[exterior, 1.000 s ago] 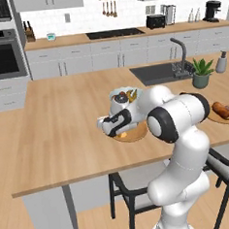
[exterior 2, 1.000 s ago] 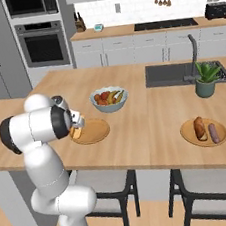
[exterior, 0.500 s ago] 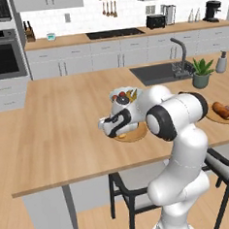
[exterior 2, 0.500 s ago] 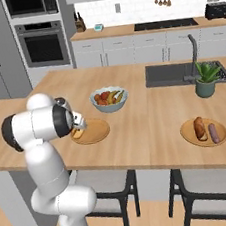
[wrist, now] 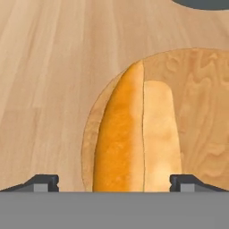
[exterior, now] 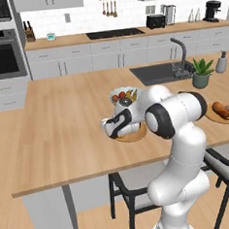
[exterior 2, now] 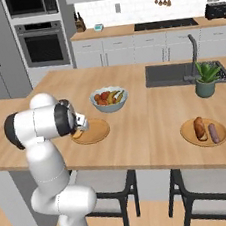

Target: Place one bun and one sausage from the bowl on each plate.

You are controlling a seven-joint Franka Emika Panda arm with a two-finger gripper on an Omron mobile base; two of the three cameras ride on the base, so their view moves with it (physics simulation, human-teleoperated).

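Hand view has the hand [wrist: 114, 182] spread wide around the bun [wrist: 136, 134], seemingly already resting on the wooden plate [wrist: 201, 112], so lift straight up.

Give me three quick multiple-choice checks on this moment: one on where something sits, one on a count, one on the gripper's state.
1. Where does the bun under the gripper lie?
A. on the near wooden plate
B. in the sink
C. on a chair

2. How many food items lie on the far plate?
A. none
B. two
C. four

3. How does the gripper stand?
A. shut on a sausage
B. open, a fingertip on either side of the bun
C. shut on the plate rim

Key: 1 A, the hand view shows wood under the bun. 2 B, a bun and a sausage lie side by side. 3 B, the tips are spread wide.
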